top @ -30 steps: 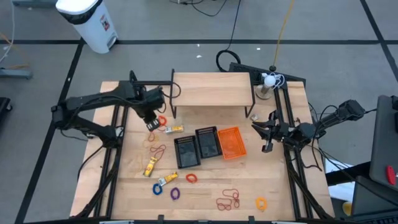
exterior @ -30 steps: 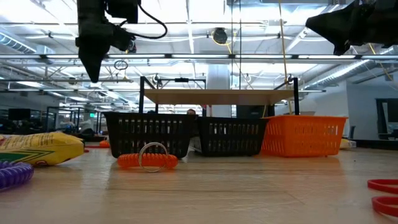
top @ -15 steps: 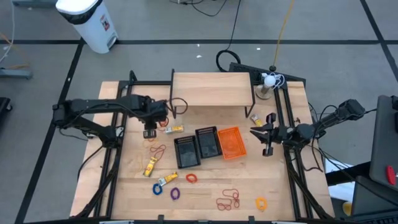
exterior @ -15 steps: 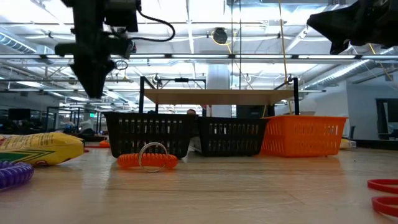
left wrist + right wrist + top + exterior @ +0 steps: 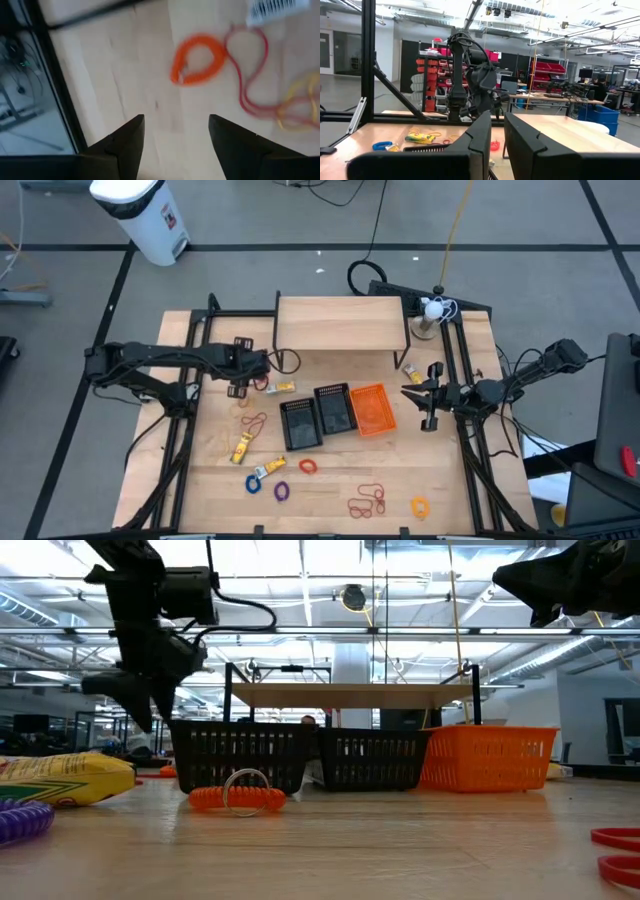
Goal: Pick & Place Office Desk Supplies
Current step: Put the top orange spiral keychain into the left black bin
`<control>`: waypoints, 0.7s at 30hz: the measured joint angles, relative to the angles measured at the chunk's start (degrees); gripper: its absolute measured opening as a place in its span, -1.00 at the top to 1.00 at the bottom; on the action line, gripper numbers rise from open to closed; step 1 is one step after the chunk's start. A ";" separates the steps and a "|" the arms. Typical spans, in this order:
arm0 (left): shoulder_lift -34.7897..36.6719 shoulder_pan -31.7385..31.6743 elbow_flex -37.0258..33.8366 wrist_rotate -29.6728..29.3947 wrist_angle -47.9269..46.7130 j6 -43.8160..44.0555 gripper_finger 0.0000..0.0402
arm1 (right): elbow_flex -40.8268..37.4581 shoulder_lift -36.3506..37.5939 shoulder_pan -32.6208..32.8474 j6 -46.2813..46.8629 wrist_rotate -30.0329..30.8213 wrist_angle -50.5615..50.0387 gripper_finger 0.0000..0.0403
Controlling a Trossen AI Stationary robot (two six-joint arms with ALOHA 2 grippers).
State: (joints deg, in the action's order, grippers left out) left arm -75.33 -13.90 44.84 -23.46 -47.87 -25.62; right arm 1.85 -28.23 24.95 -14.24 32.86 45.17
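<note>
My left gripper hangs open above the table's left side, fingers slanting down over bare wood. Just beyond its fingertips lie an orange coil ring, a thin red elastic loop and a yellow loop, all flat on the table. More supplies lie nearer the front: red loops, a yellow oblong piece, a purple ring and an orange ring. My right gripper waits shut, raised at the right side.
Two black baskets and an orange basket stand side by side mid-table. A wooden shelf on black legs spans the far side. More red loops and a yellow ring lie near the front edge.
My left gripper has come down toward the table by the orange coil ring, rolling its wrist as it sank, and its fingers have opened.
</note>
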 joint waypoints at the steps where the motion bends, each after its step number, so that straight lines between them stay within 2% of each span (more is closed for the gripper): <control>1: 0.00 -0.18 -0.28 0.00 1.62 -0.53 -0.12 | 0.00 0.00 0.00 0.00 0.01 -0.02 0.78; 6: 0.00 -1.42 -1.42 1.90 7.89 -4.26 -0.12 | 0.00 -0.52 0.00 0.02 0.04 -0.24 0.78; 21: 0.00 -4.14 -5.82 5.50 13.77 -6.22 -0.12 | 0.00 -3.95 -0.01 1.77 0.05 -0.45 0.78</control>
State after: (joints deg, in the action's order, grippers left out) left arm -75.33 -18.04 39.02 -17.97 -34.09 -31.83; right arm 1.85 -32.17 24.94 -12.47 32.92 44.72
